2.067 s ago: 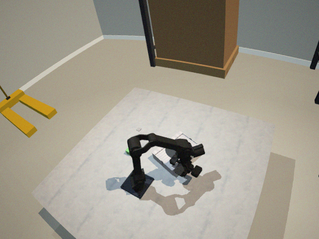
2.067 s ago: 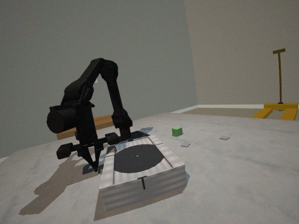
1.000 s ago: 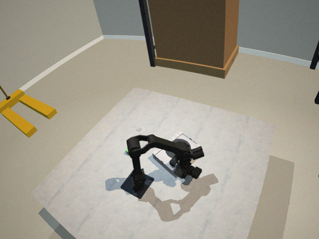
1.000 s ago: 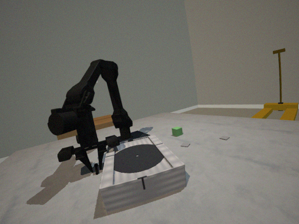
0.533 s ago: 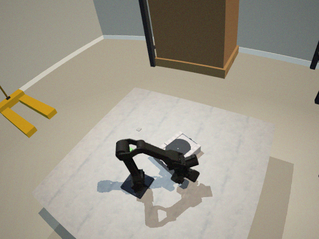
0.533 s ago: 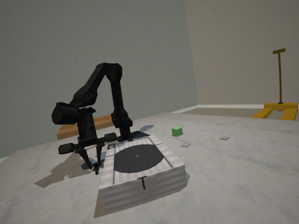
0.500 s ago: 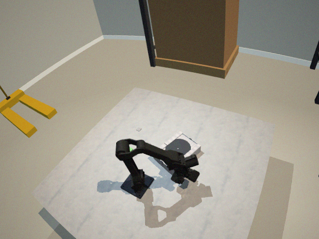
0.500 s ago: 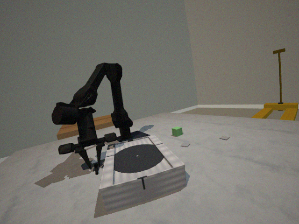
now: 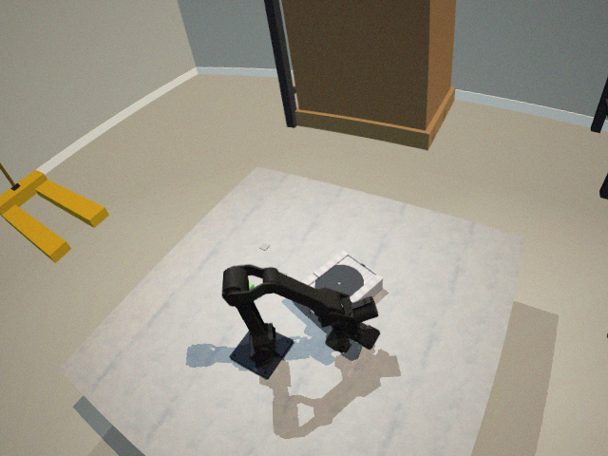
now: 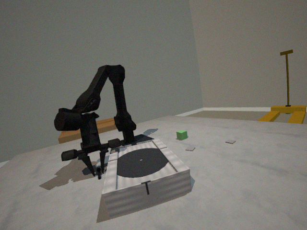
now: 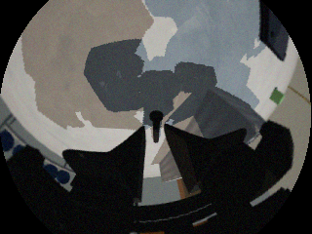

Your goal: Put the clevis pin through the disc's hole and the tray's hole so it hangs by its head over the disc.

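My gripper (image 9: pixel 352 337) (image 10: pixel 98 174) (image 11: pixel 154 128) stands partly open, a narrow gap between its 2 fingers, and holds nothing. By the exterior view, the clevis pin (image 10: pixel 99 175) (image 11: pixel 156 133) lies just left of the tray (image 9: pixel 373 285) (image 10: pixel 182 170) (image 11: pixel 226 117), close by my fingertips. It looks to stand upright on its head, shank pointing up; my 2 fingers stand left and right of that line, so I judge that closing would pinch across the shank. Whether my tips are low enough I cannot tell. Once gripped, the pin must go up and right, turned over with its head on top, toward the hole of the disc (image 9: pixel 348 277) (image 10: pixel 140 166).
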You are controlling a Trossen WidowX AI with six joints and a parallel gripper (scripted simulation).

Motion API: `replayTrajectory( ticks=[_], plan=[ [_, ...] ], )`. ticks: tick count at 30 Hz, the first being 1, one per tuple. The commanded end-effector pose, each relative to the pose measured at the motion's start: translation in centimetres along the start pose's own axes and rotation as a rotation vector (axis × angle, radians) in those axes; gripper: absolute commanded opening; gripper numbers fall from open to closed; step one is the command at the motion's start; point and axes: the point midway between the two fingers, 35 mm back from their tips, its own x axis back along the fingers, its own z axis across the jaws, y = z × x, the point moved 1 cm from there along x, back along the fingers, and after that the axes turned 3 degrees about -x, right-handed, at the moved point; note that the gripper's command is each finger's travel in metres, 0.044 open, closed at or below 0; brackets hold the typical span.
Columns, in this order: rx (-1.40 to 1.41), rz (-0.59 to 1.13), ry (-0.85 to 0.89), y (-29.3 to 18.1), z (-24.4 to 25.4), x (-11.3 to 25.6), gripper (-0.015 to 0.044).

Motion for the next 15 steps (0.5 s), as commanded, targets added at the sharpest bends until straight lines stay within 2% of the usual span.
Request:
replayTrajectory(
  ticks=[1,10,12,15],
  plan=[
    [0.003,0.001,-0.006,0.08,-0.13,-0.08,0.012],
    [0.003,0.001,-0.006,0.08,-0.13,-0.08,0.012],
    [0.003,0.001,-0.006,0.08,-0.13,-0.08,0.0067],
    [0.003,0.001,-0.006,0.08,-0.13,-0.08,0.0048]
  ],
)
